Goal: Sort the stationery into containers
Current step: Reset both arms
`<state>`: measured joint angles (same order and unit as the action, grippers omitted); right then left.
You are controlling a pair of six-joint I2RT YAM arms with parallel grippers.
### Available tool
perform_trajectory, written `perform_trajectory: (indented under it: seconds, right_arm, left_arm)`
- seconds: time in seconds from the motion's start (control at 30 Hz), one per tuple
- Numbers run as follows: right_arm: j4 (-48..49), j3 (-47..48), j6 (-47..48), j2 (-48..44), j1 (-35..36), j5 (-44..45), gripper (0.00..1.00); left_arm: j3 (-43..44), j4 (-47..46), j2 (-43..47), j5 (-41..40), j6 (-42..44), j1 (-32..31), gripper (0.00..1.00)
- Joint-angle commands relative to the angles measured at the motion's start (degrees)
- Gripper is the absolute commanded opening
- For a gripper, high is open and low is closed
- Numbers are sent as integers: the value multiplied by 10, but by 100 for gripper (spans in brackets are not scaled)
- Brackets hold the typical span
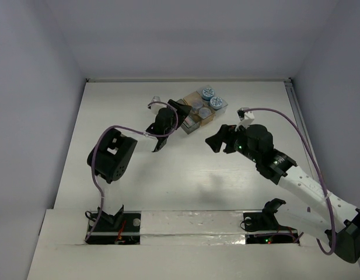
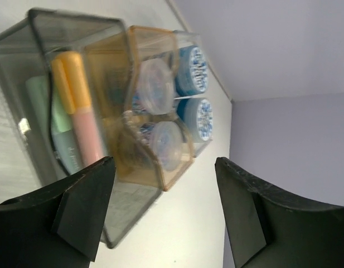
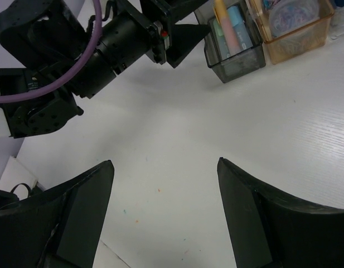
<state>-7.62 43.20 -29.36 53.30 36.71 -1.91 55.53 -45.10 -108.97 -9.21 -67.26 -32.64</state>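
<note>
The containers (image 1: 198, 111) are joined open boxes at the back middle of the table. In the dark grey box (image 2: 43, 50) stand an orange-and-pink stick (image 2: 88, 134) and a green stick (image 2: 38, 95); a light blue stick (image 3: 241, 27) shows in the right wrist view. The tan box (image 2: 113, 61) holds two purplish-grey cylinders (image 2: 155, 86), and the clear box holds two blue-and-white rolls (image 2: 193, 70). My left gripper (image 2: 163, 164) is open over the left end of the boxes, with nothing between its fingers. My right gripper (image 3: 165, 162) hangs open over bare table, also holding nothing.
The left arm (image 3: 105, 44) with its purple cable (image 3: 38, 89) reaches across towards the boxes. White walls close the table (image 1: 139, 186) at the back and sides. A raised white ledge (image 1: 185, 224) runs along the near edge by the arm bases.
</note>
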Motion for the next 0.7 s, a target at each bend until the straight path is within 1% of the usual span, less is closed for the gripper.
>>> perform_trajectory:
  seconds: [0.0,0.07,0.1,0.17,0.2,0.23,0.27,0.3,0.33,0.37,0.4,0.43,0.47,0.53,0.57,0.6,0.63,0.67]
  right_arm:
    - [8,10,5,-20,-5,16,81]
    - [7,20,9,-29,-5,37,79]
    - [5,25,10,-32,-5,42,74]
    - [-4,36,16,-39,-5,59,66]
    - [-6,46,19,-50,-5,67,52]
    - [-9,50,24,-58,-5,88,43]
    - [-13,53,26,-68,-5,99,22]
    - [-15,58,30,-89,-5,110,7]
    - [-19,63,38,-100,-5,130,0]
    - [-27,66,43,-111,-5,139,0]
    - [-30,71,47,-122,-5,149,0]
    - [-33,78,54,-145,-5,171,0]
    - [-36,79,58,-158,-5,182,0]
    - [-36,79,74,-199,-5,226,0]
    - [-36,74,78,-212,-5,243,11]
    - [-35,71,84,-224,-5,262,21]
    - [-34,66,95,-238,-5,291,36]
    - [-29,54,105,-258,-5,317,66]
  left_arm:
    - [20,-29,77,2,55,-2,69]
    - [32,-24,100,23,80,-2,70]
    - [37,-13,128,30,114,-8,70]
    - [55,26,162,33,154,-14,70]
    - [56,34,204,30,174,-14,70]
    - [49,40,225,20,213,-22,71]
    - [41,43,274,17,231,-29,99]
    - [33,46,299,17,248,-30,99]
    - [15,51,322,19,273,-35,99]
    - [6,67,348,24,285,-35,99]
    - [-2,79,394,25,295,-35,99]
    - [-18,94,415,34,305,-35,99]
    - [-23,139,456,35,318,-35,99]
    - [-39,185,497,37,334,-35,99]
    - [-45,226,538,37,353,-35,99]
    - [-52,248,560,30,364,-35,99]
    - [-66,265,581,12,375,-35,99]
    - [-81,305,623,-20,393,-35,99]
